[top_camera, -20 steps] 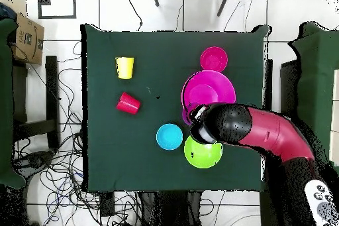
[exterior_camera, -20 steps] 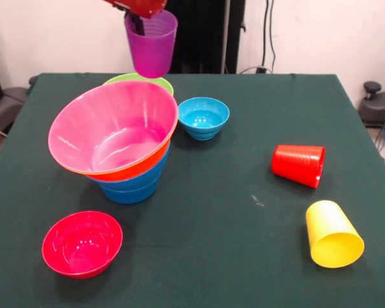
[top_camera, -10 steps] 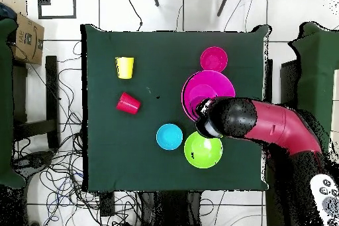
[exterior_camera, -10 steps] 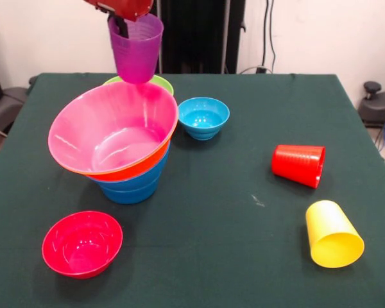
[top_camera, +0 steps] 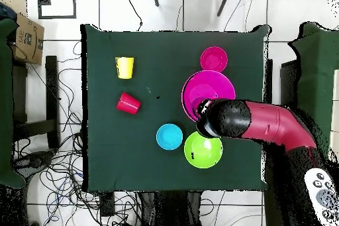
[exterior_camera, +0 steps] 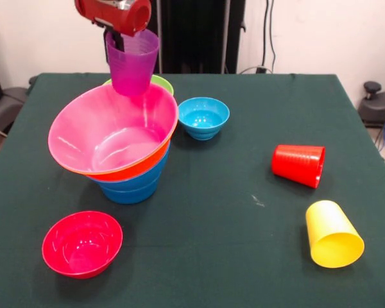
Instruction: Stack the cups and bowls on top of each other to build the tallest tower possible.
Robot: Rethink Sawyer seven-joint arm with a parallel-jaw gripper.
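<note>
My gripper [exterior_camera: 119,43] is shut on the rim of the translucent purple cup [exterior_camera: 132,65], with one dark finger inside it. The cup hangs upright over the far rim of the pink bowl [exterior_camera: 109,131], which tops the tower above an orange bowl [exterior_camera: 138,168] and blue bowls [exterior_camera: 131,187]. From overhead, the arm [top_camera: 265,127] covers the far edge of the pink bowl [top_camera: 215,87], and the gripper and purple cup are hidden beneath it. A red cup [exterior_camera: 299,165] and a yellow cup [exterior_camera: 333,235] lie on their sides at the right.
A green bowl [exterior_camera: 162,82] stands behind the tower and a light-blue bowl [exterior_camera: 203,117] to its right. A small red bowl [exterior_camera: 82,243] sits near the front left. A dark green cloth [exterior_camera: 231,218] covers the table.
The gripper has carried the purple cup leftward in the front view and slightly lower, from beside the green bowl to over the pink bowl's far rim.
</note>
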